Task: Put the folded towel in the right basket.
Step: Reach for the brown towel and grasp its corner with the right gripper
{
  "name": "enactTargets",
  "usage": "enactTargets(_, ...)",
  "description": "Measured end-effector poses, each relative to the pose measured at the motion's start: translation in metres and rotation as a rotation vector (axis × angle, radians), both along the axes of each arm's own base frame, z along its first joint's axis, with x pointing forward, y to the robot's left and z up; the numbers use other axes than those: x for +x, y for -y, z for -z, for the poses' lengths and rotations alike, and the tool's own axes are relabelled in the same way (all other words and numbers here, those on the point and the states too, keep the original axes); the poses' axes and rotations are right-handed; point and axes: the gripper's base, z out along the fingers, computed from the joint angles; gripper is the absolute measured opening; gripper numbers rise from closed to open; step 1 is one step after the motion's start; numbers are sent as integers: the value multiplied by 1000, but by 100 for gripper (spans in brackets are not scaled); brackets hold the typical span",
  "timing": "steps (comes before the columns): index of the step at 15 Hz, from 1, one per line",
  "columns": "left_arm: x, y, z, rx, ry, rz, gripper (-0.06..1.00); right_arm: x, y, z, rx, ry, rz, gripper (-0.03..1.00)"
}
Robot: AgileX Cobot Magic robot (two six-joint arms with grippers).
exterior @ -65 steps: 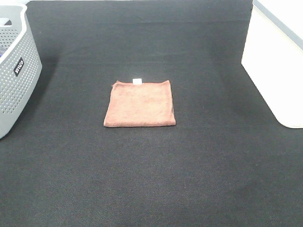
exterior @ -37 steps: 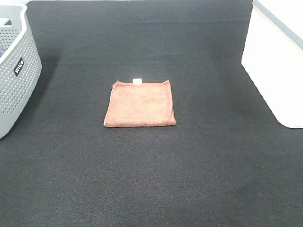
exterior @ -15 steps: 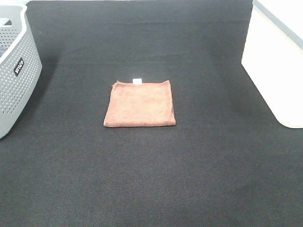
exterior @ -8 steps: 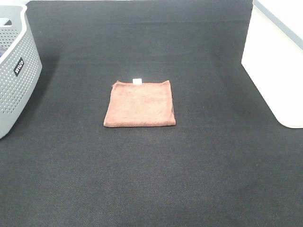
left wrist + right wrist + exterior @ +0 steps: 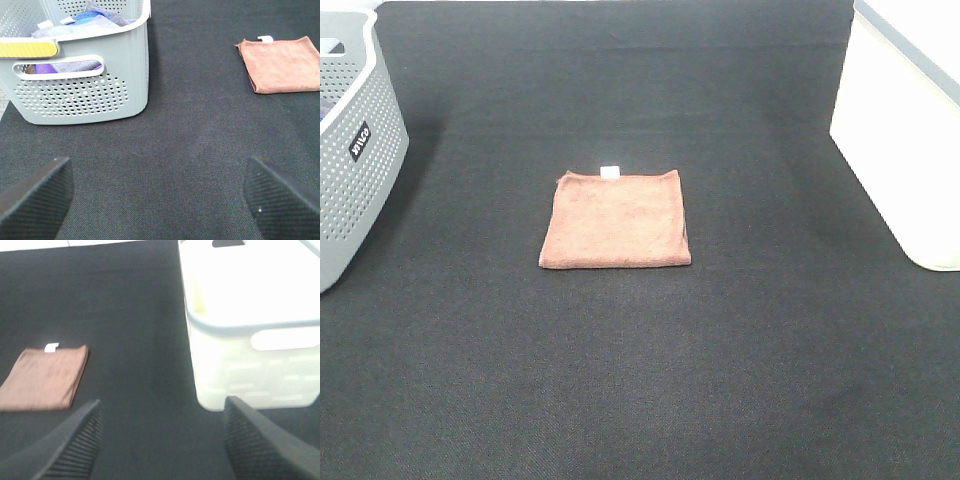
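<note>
Left gripper (image 5: 160, 200): jaws are spread wide, nothing is held between them. Only its two black ribbed fingers (image 5: 35, 197) are seen, low over the black mat (image 5: 640, 380).

Right gripper (image 5: 167, 442): also spread wide, nothing gripped. Its fingers (image 5: 67, 445) are seen apart from everything on the mat.

The folded towel (image 5: 615, 219) is laid flat on the mat, untouched by either gripper. From the left gripper, the folded towel (image 5: 280, 65) is placed well ahead and off toward the right arm's side. From the right gripper, the folded towel (image 5: 44, 377) is placed ahead and off toward the left arm's side. The white tag (image 5: 609, 171) is located on the towel edge farthest from both grippers.

The right basket (image 5: 905, 150) is stood on the mat ahead of the right gripper, toward that arm's outer side, with a handle slot cut in the wall facing the gripper (image 5: 250, 340). It is well apart from the towel, with bare mat between. Its interior is washed out; contents cannot be told.

The grey basket (image 5: 350, 170), perforated and marked with a black label (image 5: 358, 141), is stood ahead of the left gripper, toward that arm's outer side. Coloured cloths (image 5: 92, 12) are seen inside it.
</note>
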Motion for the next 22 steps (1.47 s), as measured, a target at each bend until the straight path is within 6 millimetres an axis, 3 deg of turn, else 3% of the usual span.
enactTargets(2,0,0,0,0,0,0,87,33,1,-17,-4,-33,2,65)
enactTargets(3,0,0,0,0,0,0,87,33,1,-17,-4,-33,2,65)
enactTargets(4,0,0,0,0,0,0,87,50,1,-27,-8,-57,0,65)
enactTargets(8,0,0,0,0,0,0,87,138,-2,-56,38,-186,-47,65)
enactTargets(11,0,0,0,0,0,0,87,189,-11,-65,59,-319,-163,65)
enactTargets(15,0,0,0,0,0,0,87,234,-33,-53,72,-476,-306,65)
enactTargets(19,0,0,0,0,0,0,87,253,-110,-13,-11,-618,-509,65)
enactTargets(20,0,0,0,0,0,0,87,258,-122,2,-13,-665,-529,65)
enactTargets(21,0,0,0,0,0,0,87,258,-122,2,-13,-665,-529,65)
enactTargets(22,0,0,0,0,0,0,87,267,-136,24,17,-737,-543,65)
